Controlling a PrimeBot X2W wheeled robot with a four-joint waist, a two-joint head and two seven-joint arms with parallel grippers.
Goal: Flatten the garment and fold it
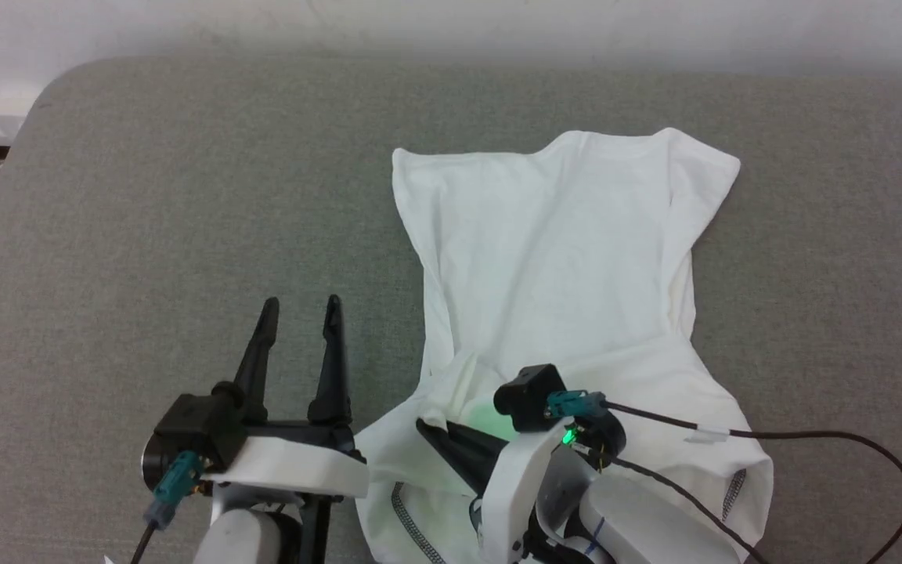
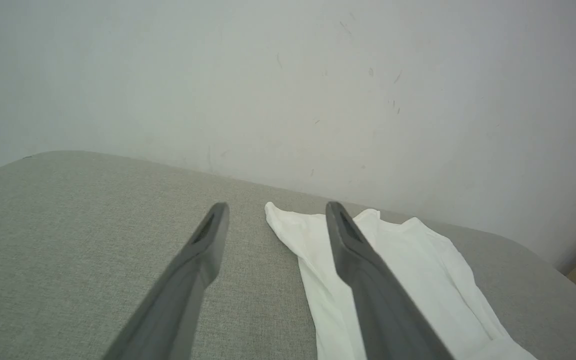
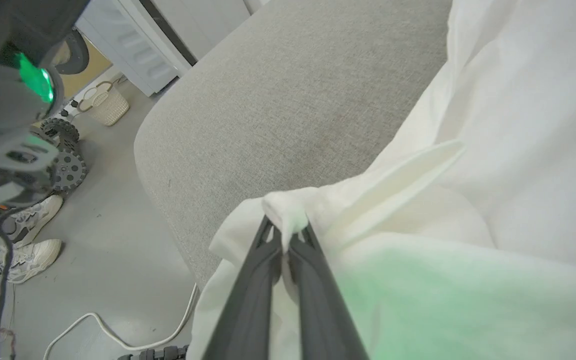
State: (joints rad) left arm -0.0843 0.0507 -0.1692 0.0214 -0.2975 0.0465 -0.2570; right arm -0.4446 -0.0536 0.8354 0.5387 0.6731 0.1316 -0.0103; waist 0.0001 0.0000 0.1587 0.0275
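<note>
Shirt: white T-shirt (image 1: 561, 258) spread on our grey cushion (image 1: 146, 235), one o'clock.
Left gripper (image 1: 301, 300): fingers wide apart, empty, seven o'clock.
Right gripper (image 3: 285, 235): we pinch the T-shirt's near edge, five o'clock.

A grey fabric-covered pad (image 1: 185, 196) with rounded corners stands against a pale wall. On it, right of the middle, lies a white T-shirt (image 1: 561, 266), fairly flat at the far end, rumpled and bunched at the near edge.
</note>
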